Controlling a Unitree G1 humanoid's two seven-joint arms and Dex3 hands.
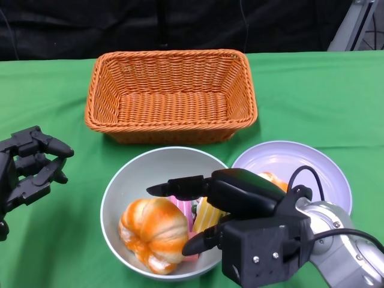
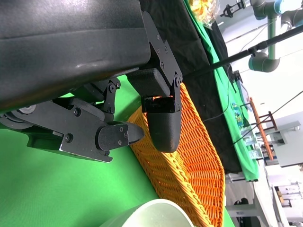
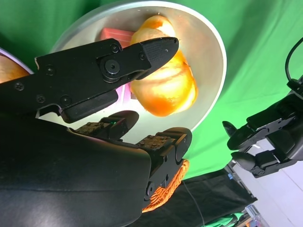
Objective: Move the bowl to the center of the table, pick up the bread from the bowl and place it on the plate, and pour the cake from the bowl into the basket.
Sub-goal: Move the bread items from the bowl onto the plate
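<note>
Nearest the front edge of the table, the right hand (image 1: 240, 219) hovers over the pale bowl (image 1: 123, 186), its fingers spread apart and holding nothing; one long finger reaches across above the bowl's middle, the others hang lower by the near rim. The bread (image 1: 153, 234), a round orange-brown loaf, lies in the bowl's near left part, with the pink and yellow cake (image 1: 201, 215) pieces just beside it under the hand. The step in hand looks like picking up the bread. To do it well, the hand should shift toward the loaf's middle, come down with the fingers on both flanks, and close gently without pressing on the cake or tipping the bowl. Just right of the bowl sits the white plate (image 1: 321, 174), with something orange on it, mostly hidden. At the table's left edge the left hand (image 1: 27, 168) hangs empty, fingers loosely curled but apart. Beyond, the orange wicker basket (image 1: 171, 96) stands toward the far edge.
</note>
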